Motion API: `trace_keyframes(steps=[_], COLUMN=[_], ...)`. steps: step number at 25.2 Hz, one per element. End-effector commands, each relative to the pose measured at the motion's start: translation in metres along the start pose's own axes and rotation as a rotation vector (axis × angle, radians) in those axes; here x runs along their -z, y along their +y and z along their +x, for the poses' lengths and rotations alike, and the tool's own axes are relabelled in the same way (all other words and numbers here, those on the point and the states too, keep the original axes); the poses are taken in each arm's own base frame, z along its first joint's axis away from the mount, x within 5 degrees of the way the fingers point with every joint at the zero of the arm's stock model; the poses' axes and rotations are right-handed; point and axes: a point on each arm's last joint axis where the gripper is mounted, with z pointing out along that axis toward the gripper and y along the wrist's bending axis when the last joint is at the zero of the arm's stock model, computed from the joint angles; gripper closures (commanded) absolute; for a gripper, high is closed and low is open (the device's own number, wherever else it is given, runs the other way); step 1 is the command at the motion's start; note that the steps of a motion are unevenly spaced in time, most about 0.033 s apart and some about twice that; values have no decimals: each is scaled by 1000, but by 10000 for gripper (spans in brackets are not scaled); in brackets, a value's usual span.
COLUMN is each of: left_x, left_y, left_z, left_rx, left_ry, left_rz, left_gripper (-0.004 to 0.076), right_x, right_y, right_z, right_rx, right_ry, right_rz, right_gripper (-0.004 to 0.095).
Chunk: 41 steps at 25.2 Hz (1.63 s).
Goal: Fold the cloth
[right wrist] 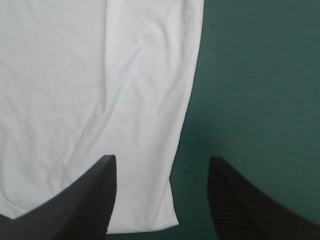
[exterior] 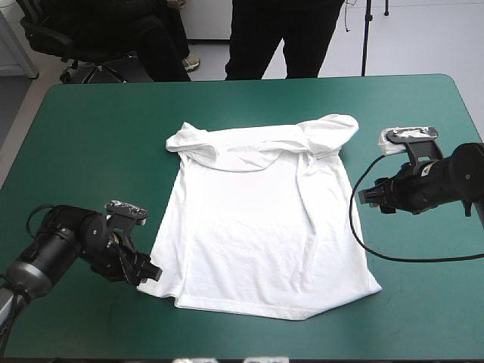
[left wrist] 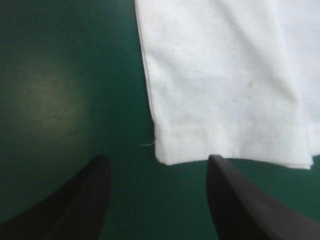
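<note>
A: Where did the T-shirt point(exterior: 257, 227) lie?

B: Flat on the teal-green cover point(exterior: 91, 151). The left gripper point(exterior: 147, 271) sat at its near hem corner and the right gripper point(exterior: 368, 195) beside its right edge, both gaping and empty. Either might've pinched just one layer.

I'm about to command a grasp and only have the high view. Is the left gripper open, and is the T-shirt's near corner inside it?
Observer: The left gripper is open. The T-shirt has its hem corner just ahead of the gap, not between the fingers.
Operator: And the right gripper?
Observer: The right gripper is open too, and the T-shirt's side edge lies well below its gap.
Operator: So it hovers over the edge?
Observer: Yes. One finger is over the cloth, the other over the bare teal-green cover.
</note>
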Motion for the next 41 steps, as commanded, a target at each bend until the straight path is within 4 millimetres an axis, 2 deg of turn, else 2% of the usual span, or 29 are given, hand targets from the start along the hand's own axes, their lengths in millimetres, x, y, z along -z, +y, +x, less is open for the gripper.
trace_keyframes(steps=[1,9,12,15,16,21,24,27,29,34,41], left_x=[-13,-46,-58,-62,-62,-62,-62,-62,-62,-62,-62], left_y=[-1,-1,-1,-6,-6,-6,-7,-7,-7,-9,-9], left_z=[-3,-7,-11,-12,-12,-13,-13,-13,-14,-14,-15], left_rx=[13,23,38,32,32,35,36,36,41,44,46], left_ry=[4,63,97,103,102,93,93,89,84,80,69], left_rz=[14,44,57,110,118,120,121,120,125,145,144], left_gripper=[316,352,511,715,738,739,740,741,741,741,741], right_x=[14,13,13,13,13,4,-15,-43,-59,-91,-121], right_y=[3,3,3,4,4,8,18,28,32,28,23], right_z=[-2,-3,-3,-1,-1,7,24,43,54,79,104], right_rx=[3,2,2,1,6,20,53,116,127,21,-29], right_ry=[-68,-67,-67,-54,-48,-9,79,151,179,216,257], right_rz=[-8,-8,-8,-13,-14,-13,0,49,56,76,85], right_gripper=[389,395,434,476,481,480,480,471,410,271,274])
